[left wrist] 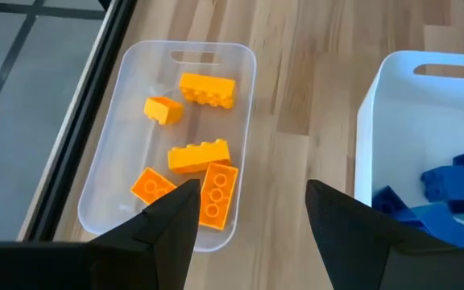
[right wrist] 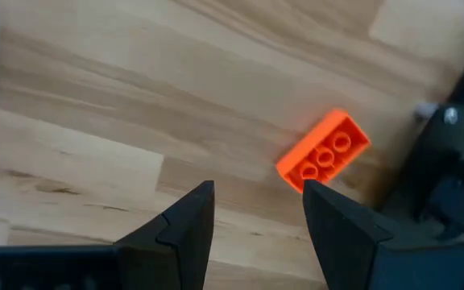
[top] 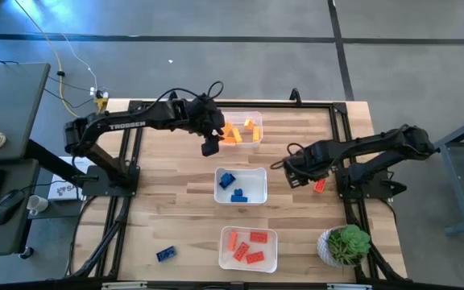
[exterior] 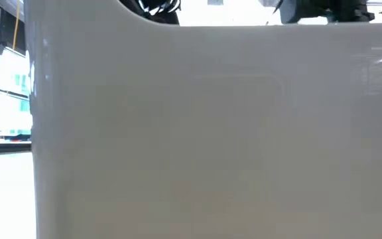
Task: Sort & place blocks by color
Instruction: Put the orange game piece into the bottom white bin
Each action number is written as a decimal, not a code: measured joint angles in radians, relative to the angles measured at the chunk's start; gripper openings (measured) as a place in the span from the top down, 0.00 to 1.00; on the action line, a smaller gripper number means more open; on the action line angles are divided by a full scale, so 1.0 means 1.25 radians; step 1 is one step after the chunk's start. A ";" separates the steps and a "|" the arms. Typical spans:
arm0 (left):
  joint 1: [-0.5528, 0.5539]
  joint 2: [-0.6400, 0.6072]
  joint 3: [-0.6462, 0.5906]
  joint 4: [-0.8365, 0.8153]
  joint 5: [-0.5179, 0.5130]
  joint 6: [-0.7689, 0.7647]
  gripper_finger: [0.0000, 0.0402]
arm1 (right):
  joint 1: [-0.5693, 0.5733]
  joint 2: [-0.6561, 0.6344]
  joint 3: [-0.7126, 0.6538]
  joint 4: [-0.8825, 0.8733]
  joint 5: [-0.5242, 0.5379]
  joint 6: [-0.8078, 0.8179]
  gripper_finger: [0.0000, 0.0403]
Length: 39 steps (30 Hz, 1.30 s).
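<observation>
Three tubs stand in a row down the table's middle. The far tub (top: 252, 119) holds several yellow-orange blocks (left wrist: 201, 157), the middle tub (top: 258, 173) blue blocks (top: 230, 182), and the near tub (top: 271, 234) red blocks (top: 248, 248). My left gripper (left wrist: 252, 193) hangs open and empty above the near end of the far tub (top: 209, 145). My right gripper (right wrist: 256, 189) points down, open, over the bare table right of the middle tub (top: 296, 174). A red block (right wrist: 323, 151) lies flat on the wood just beside one of its fingertips (top: 320, 185).
A single blue block (top: 165, 254) lies on the table near the front left. A potted plant (top: 345, 244) stands at the front right. A pale tub wall (exterior: 211, 133) fills the low view. Bare wood shows left of the tubs.
</observation>
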 joint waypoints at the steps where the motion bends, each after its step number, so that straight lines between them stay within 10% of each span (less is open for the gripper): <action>1: -0.003 -0.003 0.000 -0.002 -0.002 0.000 0.47 | 0.008 0.000 -0.009 0.000 -0.003 0.018 0.56; 19: -0.002 -0.017 0.000 -0.001 0.000 0.033 0.47 | 0.152 -0.133 -0.227 0.061 -0.011 0.491 0.56; 25: -0.002 -0.017 0.000 -0.001 0.001 0.033 0.47 | 0.174 -0.152 -0.229 0.058 0.084 0.637 0.56; 39: -0.006 -0.016 -0.001 0.001 0.001 0.025 0.47 | 0.168 -0.116 -0.230 0.082 0.007 0.786 0.56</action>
